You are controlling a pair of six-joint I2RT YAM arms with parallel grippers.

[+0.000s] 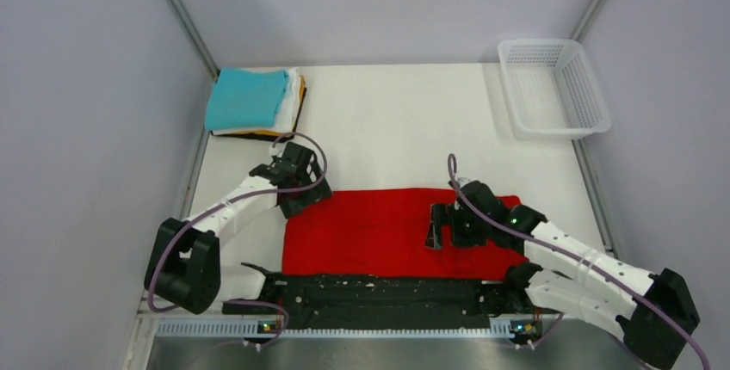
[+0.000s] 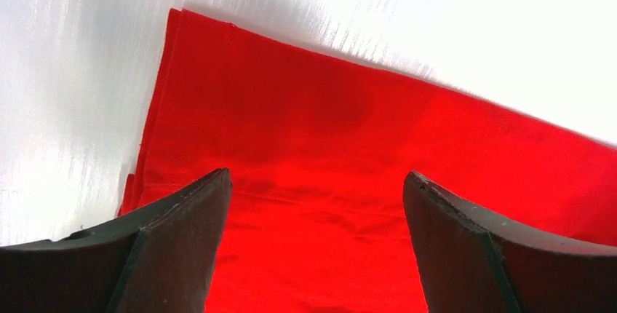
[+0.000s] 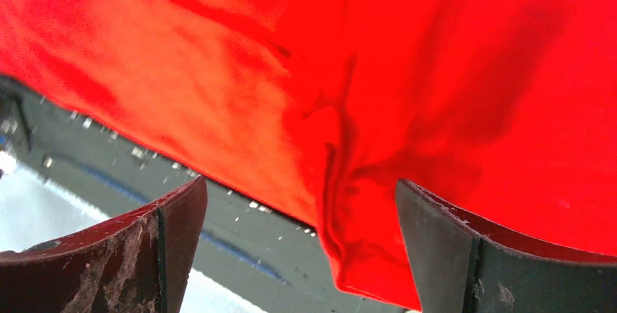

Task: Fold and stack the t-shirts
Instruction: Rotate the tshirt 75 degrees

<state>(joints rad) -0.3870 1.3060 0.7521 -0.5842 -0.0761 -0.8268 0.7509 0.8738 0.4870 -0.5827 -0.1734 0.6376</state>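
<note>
Top external view, bright red cloth t-shirt (image 1: 370, 234) flat on white surface (image 1: 387, 129), near arm bases (image 1: 185, 271); left hand (image 1: 300, 201) fingers apart over its far-left corner; right hand (image 1: 436, 226) fingers apart above its right half

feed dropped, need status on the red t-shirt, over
Left end effector open over left end of red t-shirt. Right end effector open, empty above the cloth. Shirt in long strip, not yet on folded stack. Mesh basket well clear.
</note>
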